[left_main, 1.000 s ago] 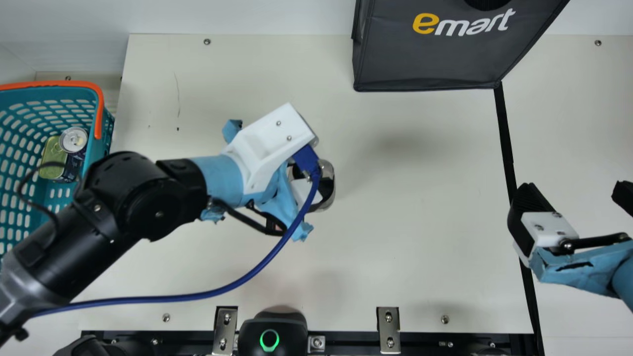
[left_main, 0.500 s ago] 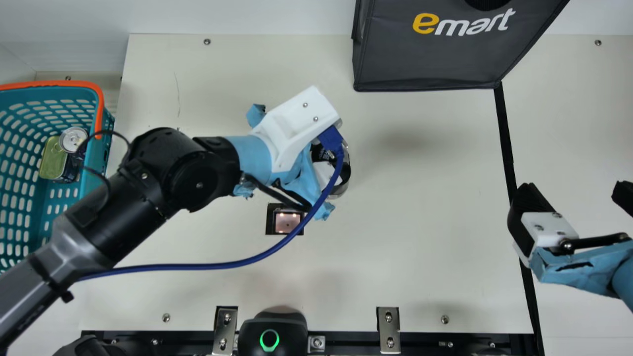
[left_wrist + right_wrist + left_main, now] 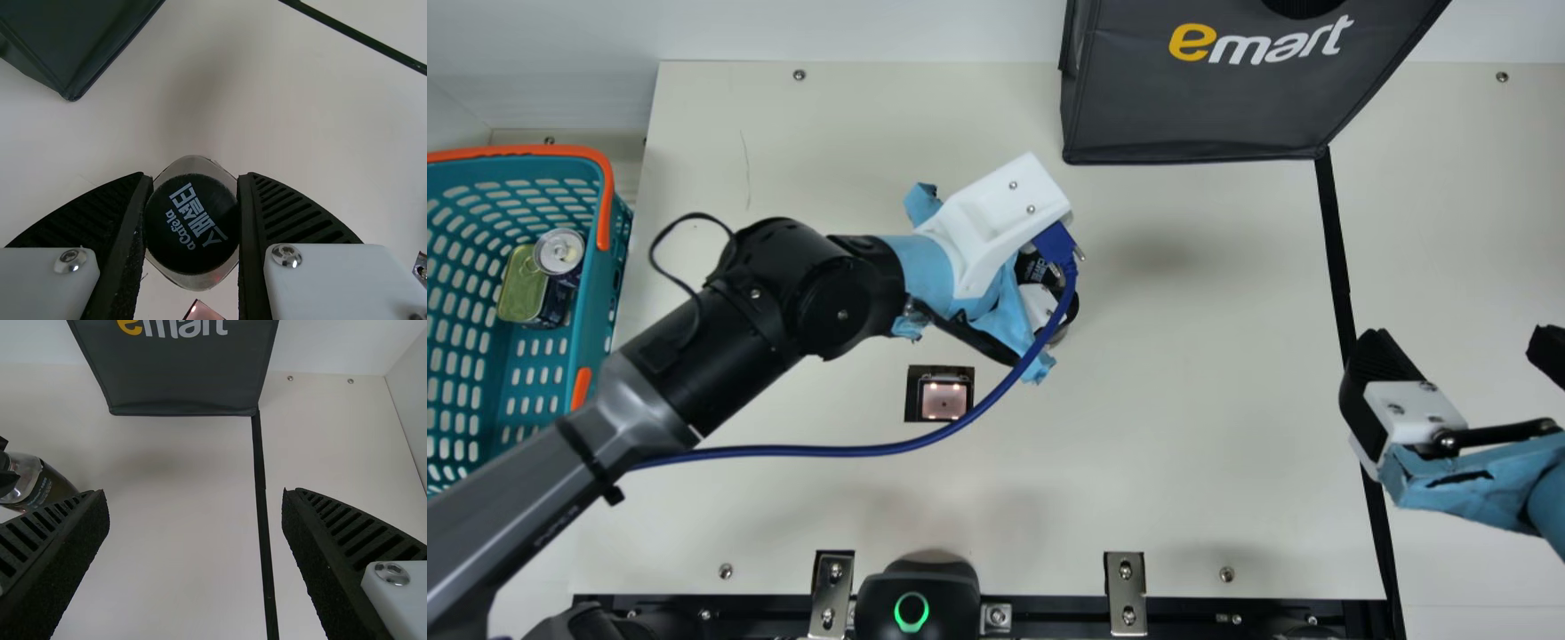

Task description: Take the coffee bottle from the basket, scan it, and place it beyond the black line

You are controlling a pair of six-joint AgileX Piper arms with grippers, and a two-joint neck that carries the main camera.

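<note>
The left end effector (image 3: 193,175) grips the coffee bottle (image 3: 192,223), seemingly for carrying, and next should release it short of the black line (image 3: 1335,240), while the right end effector (image 3: 193,495) stands open.

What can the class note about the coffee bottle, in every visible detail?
The coffee bottle has a round black cap with pale lettering, a shiny, silvery shoulder and a dark body with small print. The left gripper holds it, one finger on either side, cap towards the wrist camera. It is short of the black line. Its base does not touch the table.
</note>
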